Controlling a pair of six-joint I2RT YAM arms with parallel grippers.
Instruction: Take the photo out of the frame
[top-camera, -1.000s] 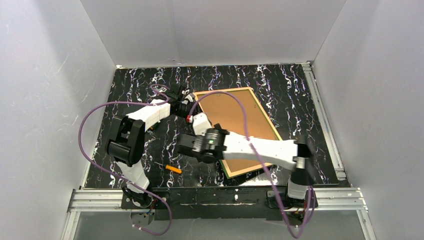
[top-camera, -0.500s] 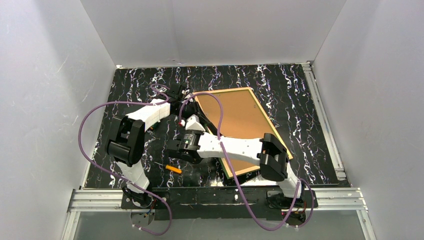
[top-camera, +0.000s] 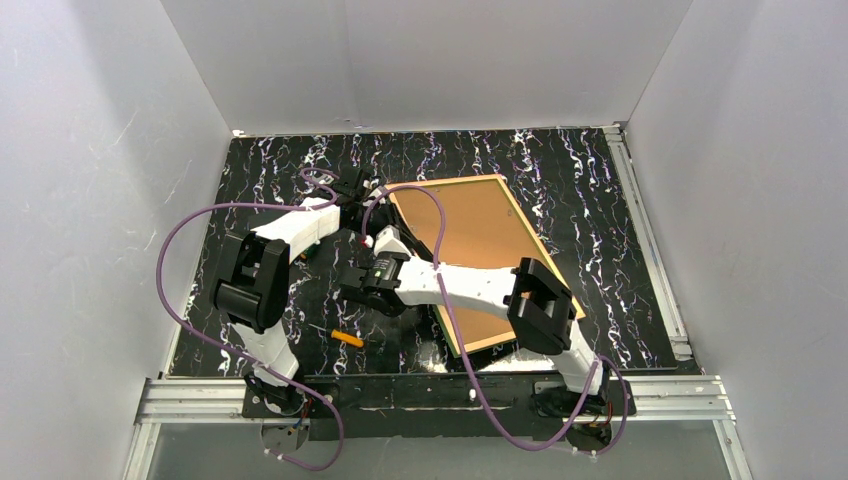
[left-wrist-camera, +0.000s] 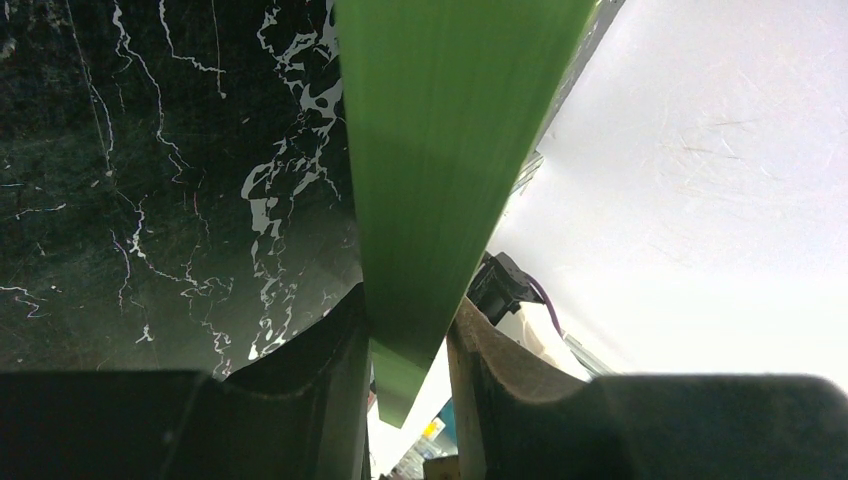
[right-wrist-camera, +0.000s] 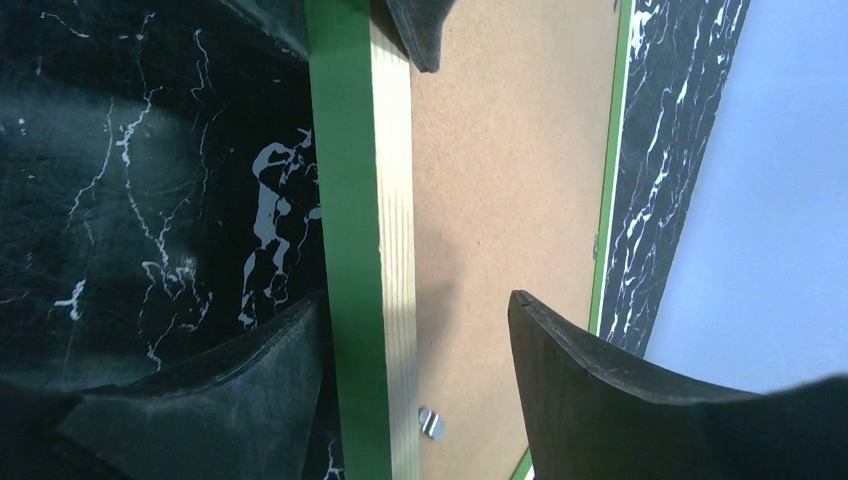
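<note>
Orange and small, a stray object lies on the black marbled table near the left arm's base, apart from the work. Just beyond it the right gripper has its jaws spread. One finger is outside the left rail of the frame and the other is over the brown backing board. It looks lined up to take that rail or to work at the small metal tab beside it. Farther along the same rail the left gripper is clamped on the frame's far-left corner, probably to steady it while the other arm works. The frame lies back-up across the middle of the table, so the photo is hidden beneath the board and, by that, not yet out.
</note>
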